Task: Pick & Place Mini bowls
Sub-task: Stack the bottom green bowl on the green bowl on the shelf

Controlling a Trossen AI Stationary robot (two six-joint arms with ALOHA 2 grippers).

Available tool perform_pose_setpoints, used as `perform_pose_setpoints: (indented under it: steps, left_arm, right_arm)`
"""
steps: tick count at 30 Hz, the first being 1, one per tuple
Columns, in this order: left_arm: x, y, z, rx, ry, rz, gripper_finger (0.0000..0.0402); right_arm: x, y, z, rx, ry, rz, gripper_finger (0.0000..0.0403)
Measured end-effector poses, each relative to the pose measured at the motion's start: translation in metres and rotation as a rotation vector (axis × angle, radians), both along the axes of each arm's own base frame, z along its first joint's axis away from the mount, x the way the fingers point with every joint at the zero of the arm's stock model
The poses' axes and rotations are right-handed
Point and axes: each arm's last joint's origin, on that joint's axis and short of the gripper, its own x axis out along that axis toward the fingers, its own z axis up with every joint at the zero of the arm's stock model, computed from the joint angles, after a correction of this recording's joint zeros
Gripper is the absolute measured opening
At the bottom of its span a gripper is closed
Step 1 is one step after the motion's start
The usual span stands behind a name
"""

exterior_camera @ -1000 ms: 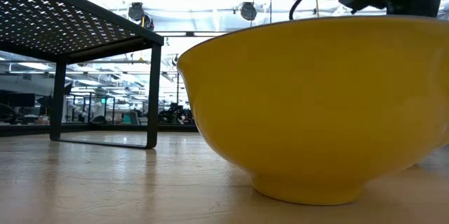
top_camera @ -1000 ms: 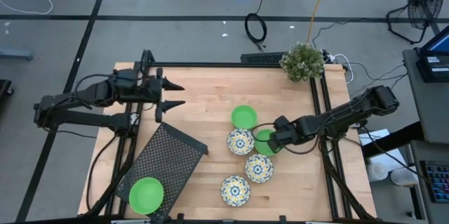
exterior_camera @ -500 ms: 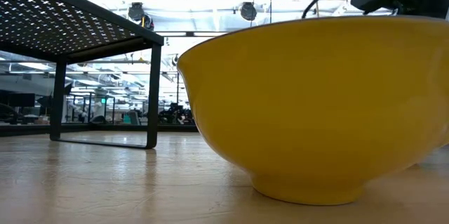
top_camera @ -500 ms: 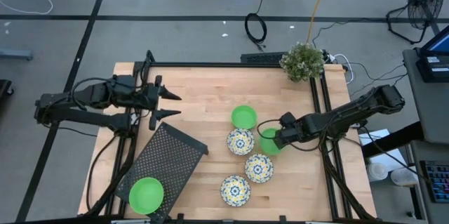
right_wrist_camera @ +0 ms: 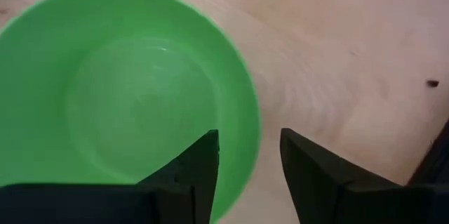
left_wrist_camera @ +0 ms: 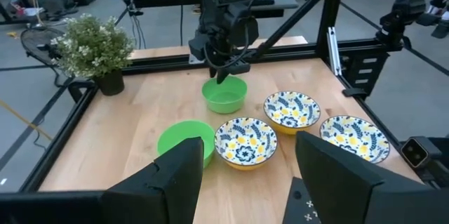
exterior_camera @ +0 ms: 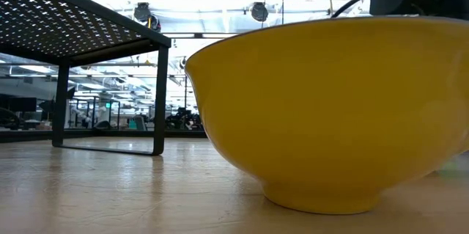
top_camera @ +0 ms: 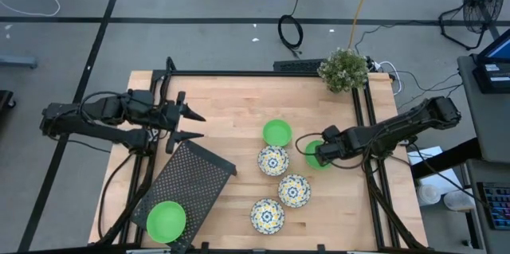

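Note:
Three plain green mini bowls show in the high view. One (top_camera: 166, 220) sits on the black mesh tray (top_camera: 191, 176), one (top_camera: 276, 132) stands on the table, and one (top_camera: 309, 154) is under my right gripper (top_camera: 317, 155). Three floral bowls (top_camera: 272, 160) (top_camera: 293, 190) (top_camera: 267, 216) stand in a row on the wood. My right gripper (right_wrist_camera: 249, 136) is part open over its green bowl (right_wrist_camera: 133, 90). My left gripper (top_camera: 199, 125) is open above the tray's far end, touching nothing. My right gripper straddles the green bowl's rim (right_wrist_camera: 247, 147) on the side toward the table's right edge. One finger (right_wrist_camera: 196, 171) is inside the bowl and the other (right_wrist_camera: 309, 175) is outside. The fingers come from above, pointing down. I cannot tell whether the bowl is off the table.
A potted plant (top_camera: 344, 69) stands at the table's far right corner. The tray stands on legs (exterior_camera: 160, 94) near the left near corner. In the low view a yellow bowl wall (exterior_camera: 330, 117) fills the foreground. Bare wood lies between the tray and the far edge.
My right gripper has moved toward the table's right edge and slightly toward the far edge. The green bowl has gone with it, away from the floral bowl it stood beside. My left gripper has shifted toward the near edge, over the tray's far end.

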Motion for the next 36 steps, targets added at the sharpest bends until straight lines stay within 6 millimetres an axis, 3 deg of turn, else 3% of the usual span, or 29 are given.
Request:
perform_pose_setpoints:
  steps: [15,36]
  left_arm:
    - [0.0001,-0.0009,-0.0007,0.003,0.007,-0.006,0.023]
    - [0.0001,-0.0008,-0.0006,0.004,0.007,-0.005,0.023]
  right_arm:
    - [-0.0038,0.0071,-0.0028,-0.007,-0.008,-0.026,0.0123]
    - [-0.0041,0.0078,-0.0048,-0.031,-0.021,-0.015,0.0037]
